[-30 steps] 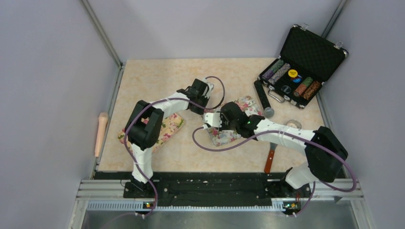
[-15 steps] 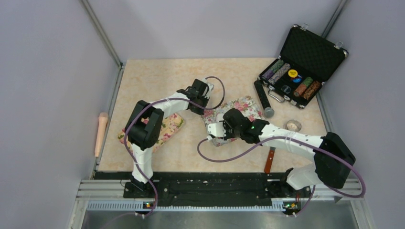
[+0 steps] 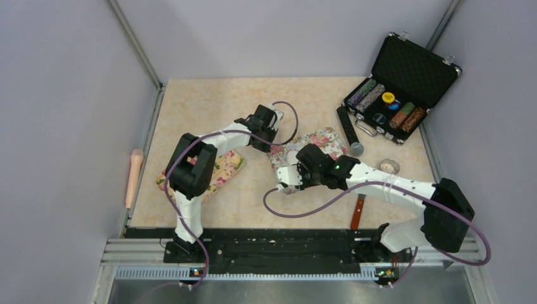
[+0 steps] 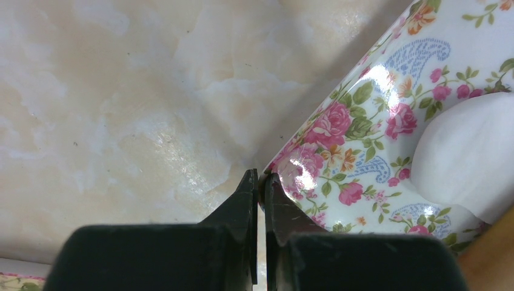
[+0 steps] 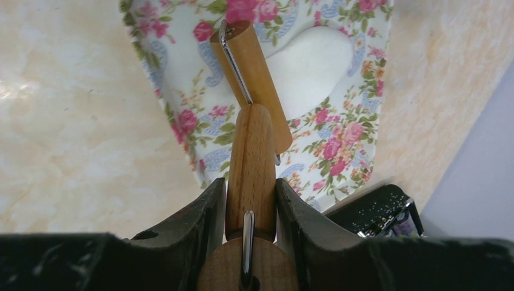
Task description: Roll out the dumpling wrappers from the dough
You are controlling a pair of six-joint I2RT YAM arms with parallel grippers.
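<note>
Right gripper (image 5: 250,182) clamped on roller (image 5: 262,91) handle; left gripper (image 4: 259,179) pinched shut on mat (image 4: 339,151) corner. Dough (image 5: 309,66) lay on mat, mid-bench, uneven. Advice: roll with light even pressure, centre outward, mat pinned.

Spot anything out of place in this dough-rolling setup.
A wooden rolling pin lies beyond the table on the left, and an open case of poker chips sits far right, unrelated to dough.
</note>
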